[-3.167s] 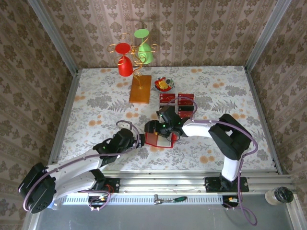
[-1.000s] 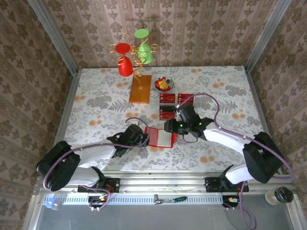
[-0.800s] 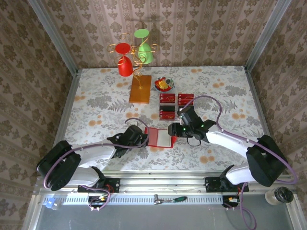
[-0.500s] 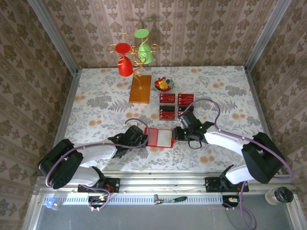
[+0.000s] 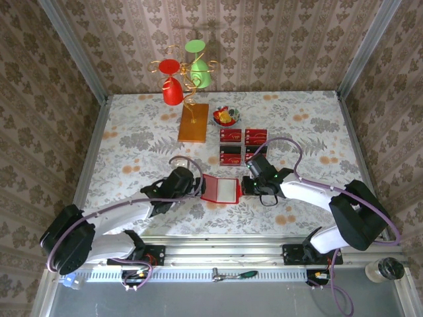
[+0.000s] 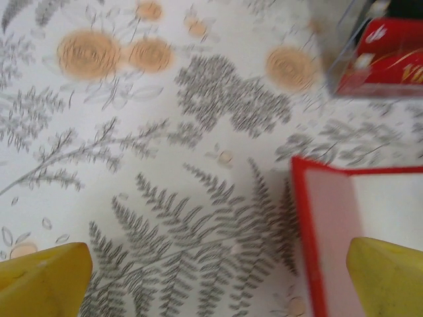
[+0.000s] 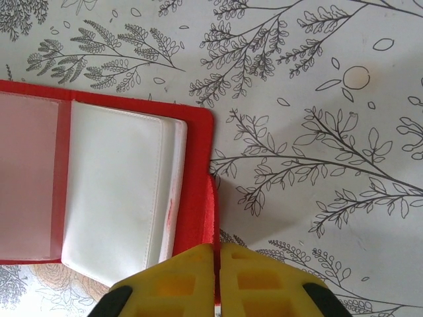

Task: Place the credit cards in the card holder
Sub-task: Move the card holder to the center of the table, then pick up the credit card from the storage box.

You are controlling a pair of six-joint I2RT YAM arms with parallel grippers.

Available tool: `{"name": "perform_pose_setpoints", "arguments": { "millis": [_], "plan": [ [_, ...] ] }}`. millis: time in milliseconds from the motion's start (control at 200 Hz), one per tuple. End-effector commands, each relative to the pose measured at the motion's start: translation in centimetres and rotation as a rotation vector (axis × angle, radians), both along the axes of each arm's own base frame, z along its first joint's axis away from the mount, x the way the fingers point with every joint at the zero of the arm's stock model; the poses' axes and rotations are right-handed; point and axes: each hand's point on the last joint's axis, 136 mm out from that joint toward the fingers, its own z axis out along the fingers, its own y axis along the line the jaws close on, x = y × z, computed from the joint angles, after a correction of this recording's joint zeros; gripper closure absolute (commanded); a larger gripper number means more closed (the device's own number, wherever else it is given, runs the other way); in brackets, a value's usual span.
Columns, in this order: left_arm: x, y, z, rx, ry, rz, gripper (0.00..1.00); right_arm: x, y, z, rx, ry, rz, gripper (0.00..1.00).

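Observation:
The card holder [image 5: 221, 189] lies open on the flowered table, red rim up and pale inside showing [image 7: 115, 191]. My right gripper [image 5: 246, 185] stands at its right edge, and its yellow fingers [image 7: 178, 277] are shut on the red cover's edge [image 7: 213, 205]. My left gripper [image 5: 195, 186] is open just left of the holder, with its fingertips [image 6: 43, 277] wide apart over bare table and the holder's left edge [image 6: 307, 231] beside the right one. Four red credit cards [image 5: 231, 135] lie in a clear tray [image 5: 244, 146] behind the holder; one card [image 6: 390, 56] also shows in the left wrist view.
A wooden base [image 5: 193, 123] carries a gold wire stand holding a red glass [image 5: 172, 89] and a green glass [image 5: 200, 69]. A small bowl [image 5: 225, 117] with coloured bits sits just behind the tray. Metal rails edge the table.
My right gripper has moved across to the holder's right edge and shut on it. The left arm has shifted a little, its gripper staying at the holder's left edge.

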Motion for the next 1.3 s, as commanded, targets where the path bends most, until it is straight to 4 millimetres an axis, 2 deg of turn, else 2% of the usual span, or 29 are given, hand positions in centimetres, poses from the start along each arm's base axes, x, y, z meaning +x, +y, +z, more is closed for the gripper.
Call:
{"name": "perform_pose_setpoints", "arguments": {
  "millis": [0, 110, 270, 375, 400, 570, 860, 935, 995, 1130, 1295],
  "plan": [
    [0.2, -1.6, 1.9, -0.012, -0.020, -0.056, 0.00, -0.1, -0.4, -0.1, 0.002, 0.000, -0.014, 0.93],
    [0.4, -3.2, 2.4, -0.007, -0.023, -0.100, 0.00, -0.1, -0.5, 0.0, 0.004, -0.003, -0.016, 0.94],
    [-0.1, -4.4, 1.0, 0.043, 0.002, -0.132, 0.00, -0.3, -1.0, 0.0, 0.000, -0.004, -0.024, 0.96],
    [-0.6, -4.2, -0.7, 0.070, 0.031, -0.127, 0.00, -0.8, -1.5, -0.6, -0.012, 0.012, -0.035, 0.96],
    [-0.8, -4.0, -1.0, 0.074, 0.037, -0.123, 0.00, -0.8, -1.5, 0.2, 0.005, -0.012, -0.036, 0.96],
    [-1.5, -3.1, -3.3, 0.099, 0.077, -0.101, 0.00, -1.3, -2.0, 0.0, 0.014, -0.014, -0.059, 0.95],
    [-2.1, -1.1, -6.3, 0.150, 0.109, -0.050, 0.00, -1.9, -2.6, -1.5, 0.007, 0.010, -0.081, 0.93],
    [-2.2, -0.9, -6.7, 0.158, 0.113, -0.047, 0.00, -1.8, -2.5, -1.3, 0.013, 0.007, -0.076, 0.88],
    [-2.2, -0.9, -6.9, 0.156, 0.114, -0.047, 0.00, -1.5, -2.5, -0.5, 0.021, -0.008, -0.072, 0.79],
    [-2.1, -1.1, -6.7, 0.147, 0.107, -0.047, 0.00, -0.1, -2.9, 2.6, 0.030, -0.069, -0.071, 0.55],
    [-2.0, -1.1, -6.5, 0.144, 0.101, -0.044, 0.00, 2.4, -3.7, 6.4, 0.006, -0.156, -0.063, 0.38]
  ]
}}
